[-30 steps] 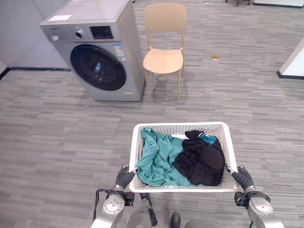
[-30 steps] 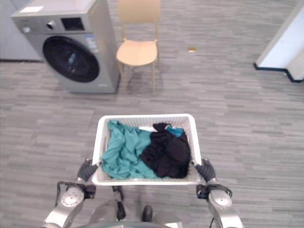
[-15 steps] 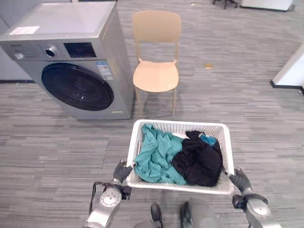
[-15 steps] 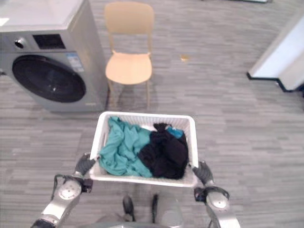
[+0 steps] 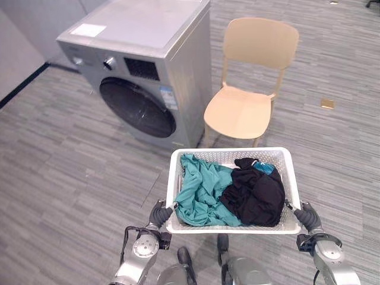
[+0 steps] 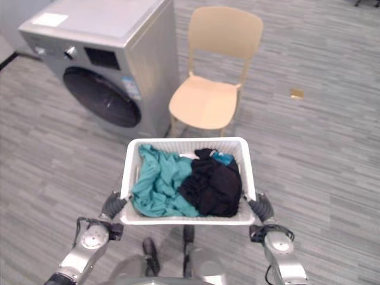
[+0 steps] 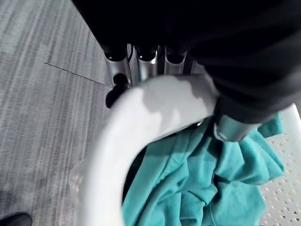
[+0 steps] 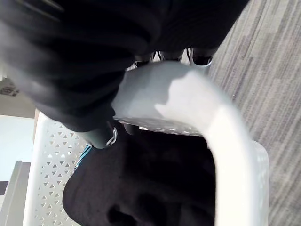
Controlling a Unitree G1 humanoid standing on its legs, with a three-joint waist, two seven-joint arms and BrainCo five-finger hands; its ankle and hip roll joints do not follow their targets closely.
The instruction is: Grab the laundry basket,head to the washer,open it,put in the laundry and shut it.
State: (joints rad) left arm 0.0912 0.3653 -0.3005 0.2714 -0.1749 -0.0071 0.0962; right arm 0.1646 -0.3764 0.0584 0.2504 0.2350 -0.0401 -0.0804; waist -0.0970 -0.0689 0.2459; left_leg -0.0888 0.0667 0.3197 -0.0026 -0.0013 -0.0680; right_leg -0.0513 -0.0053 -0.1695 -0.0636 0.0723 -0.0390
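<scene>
Carried level at waist height between both arms: white perforated laundry basket (image 5: 288, 172), gripped at its two short ends so the load stayed balanced and the way ahead stayed visible over the rim. Left hand (image 5: 158, 214) clamped on the near-left handle, fingers (image 7: 141, 70) curled under the white rim and thumb pressed over it; right hand (image 5: 307, 217) likewise closed round the opposite handle, fingers (image 8: 171, 55) hooked beneath. Inside, teal garment (image 5: 199, 193) heaped on the robot's left, black clothing (image 5: 255, 196) on the right. Long axis of the basket set crosswise to the robot, open top upward. Ahead and to the left, silver front-loading washer (image 5: 148, 77) with round door (image 5: 136, 107) shut; tan chair (image 5: 249, 101) just beside it, directly beyond the basket.
</scene>
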